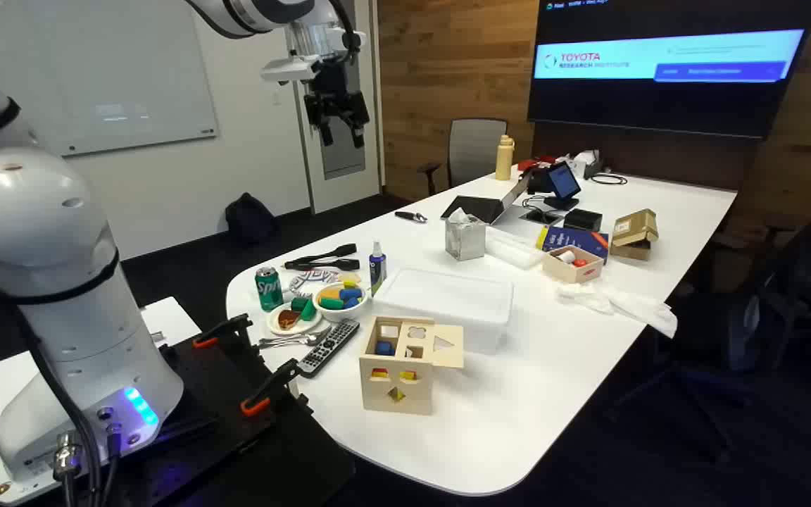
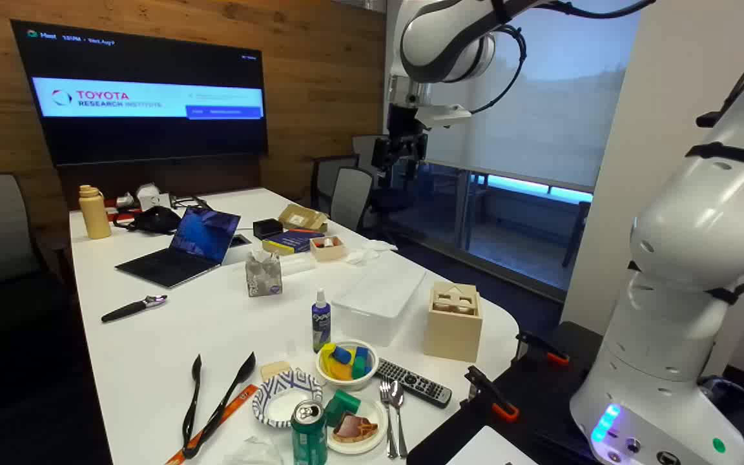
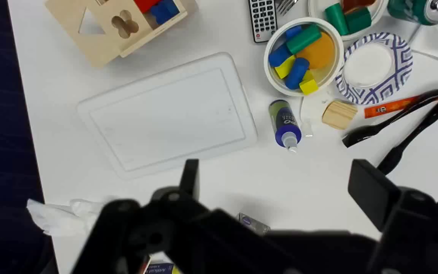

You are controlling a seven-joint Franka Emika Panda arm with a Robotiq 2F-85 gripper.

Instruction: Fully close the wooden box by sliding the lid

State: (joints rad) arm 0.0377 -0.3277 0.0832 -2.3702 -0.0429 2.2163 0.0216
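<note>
In both ext. views I've got the wooden box [image 1: 395, 379] just beside the plastic tub [image 1: 448, 290]; it covers a tub corner in an ext. view. Wrist view crops the box at the top edge: I can make out a blue piece [image 3: 162, 12] inside, rest is hard to tell. Lid [image 3: 103, 42] is only partway on, end sticking out near the tub. Gripper [image 3: 280, 186] blocks most of the tissue box [image 3: 253, 224]. Jaws are spread wide, well above tub ht.; in wrist view the tub's btwn them & the wooden box.
</note>
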